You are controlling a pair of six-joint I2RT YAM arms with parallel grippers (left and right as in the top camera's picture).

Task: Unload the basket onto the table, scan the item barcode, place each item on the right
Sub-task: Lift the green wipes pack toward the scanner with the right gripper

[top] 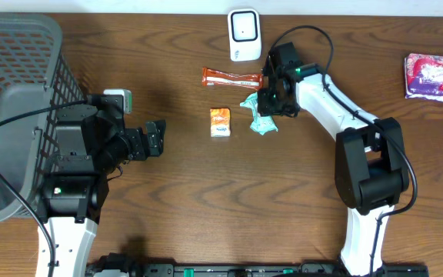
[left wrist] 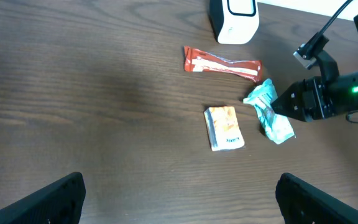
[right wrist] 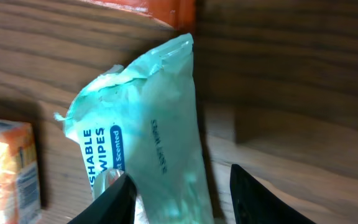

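Wipes packet (right wrist: 160,143) lies unlifted on table (top: 168,223), right gripper (right wrist: 180,183) jaws parted astride it; scanner (top: 244,34) pass outstanding; left gripper (top: 158,138) open.

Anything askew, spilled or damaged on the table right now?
The teal wipes packet lies skewed, its top end crumpled, between the fingers of the right gripper. Nothing looks spilled or torn.

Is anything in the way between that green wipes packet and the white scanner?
Yes: a red-orange snack bar lies on the table between the teal wipes packet and the white scanner. Nothing separates the right gripper from the packet; its fingers straddle it.
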